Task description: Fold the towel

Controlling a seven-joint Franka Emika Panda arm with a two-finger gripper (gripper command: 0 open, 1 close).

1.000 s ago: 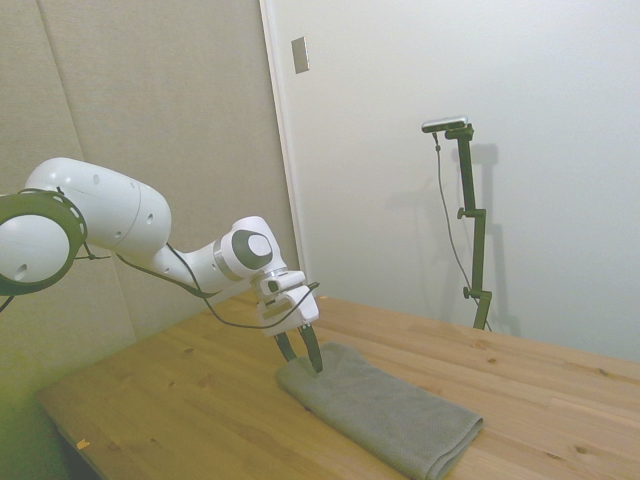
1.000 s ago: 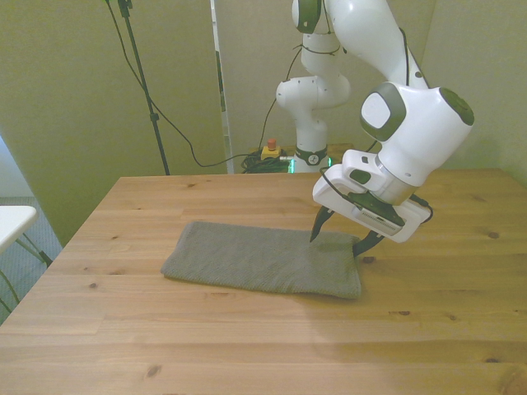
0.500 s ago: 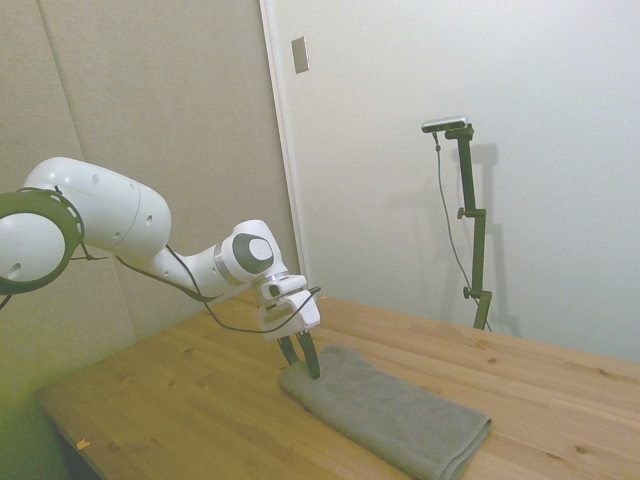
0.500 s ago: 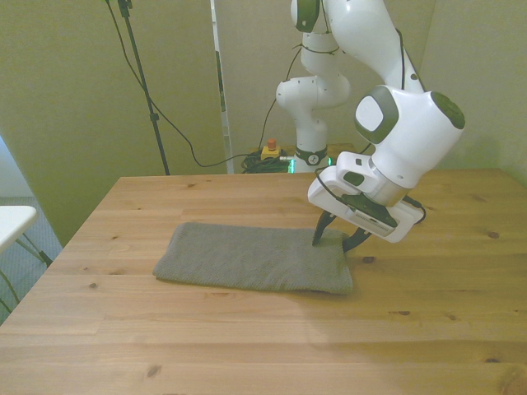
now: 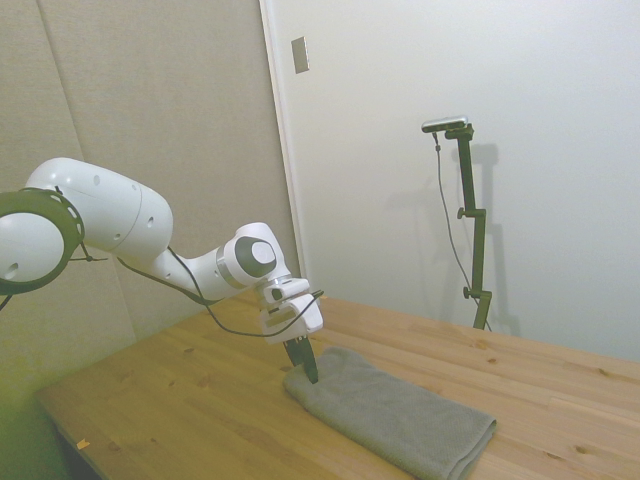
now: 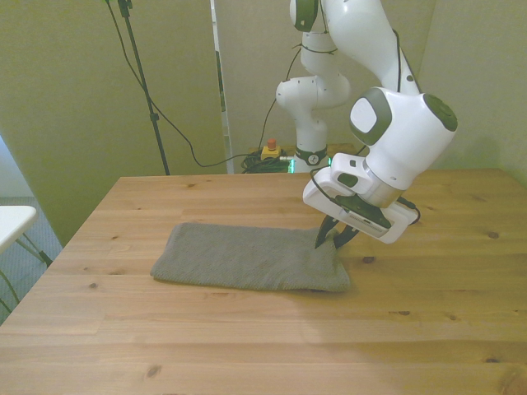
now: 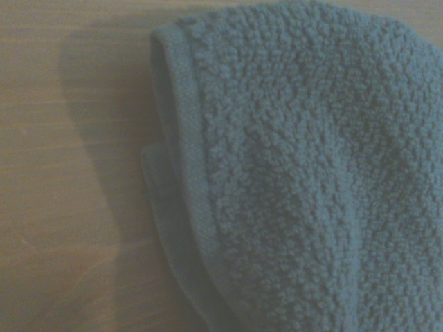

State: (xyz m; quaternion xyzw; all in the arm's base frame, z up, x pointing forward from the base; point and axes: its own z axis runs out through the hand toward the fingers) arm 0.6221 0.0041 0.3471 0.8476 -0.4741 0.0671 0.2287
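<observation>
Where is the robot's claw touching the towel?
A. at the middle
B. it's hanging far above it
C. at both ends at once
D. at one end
D: the gripper is pinched shut on a corner at the end of the towel on the front view's right.

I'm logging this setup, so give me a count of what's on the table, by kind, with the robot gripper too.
Towel: 1, grey-brown, lying flat on the wooden table
Gripper: 1, at the towel's end on the front view's right
Total: 2
</observation>
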